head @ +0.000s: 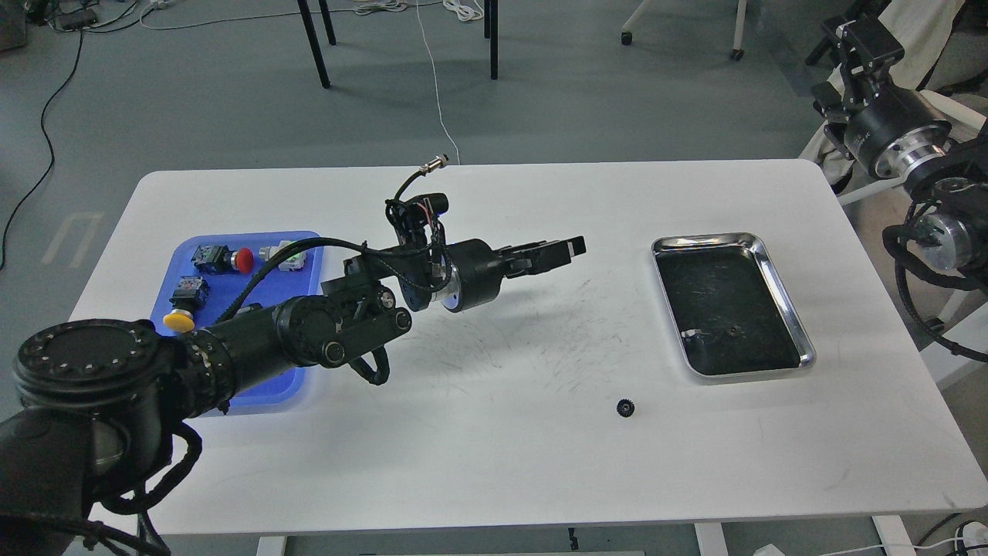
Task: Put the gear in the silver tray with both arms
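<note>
Your left gripper (567,251) hangs above the table (494,479) near its middle, pointing right toward the silver tray (783,309); its fingers lie close together with nothing seen between them, though from this angle you cannot tell for certain whether they are fully closed. The gear (625,407) lies on the bare table, below and to the right of that gripper and just left of the tray's near corner, outside the rim. Inside the tray, near its front end, a second small gear (732,332) rests on the dark bottom. Your right gripper (845,46) is raised off the table's far right corner, seen dark and end-on; you cannot tell its opening. A blue tray (231,394) with button switches sits at the left, partly under your left arm.
</note>
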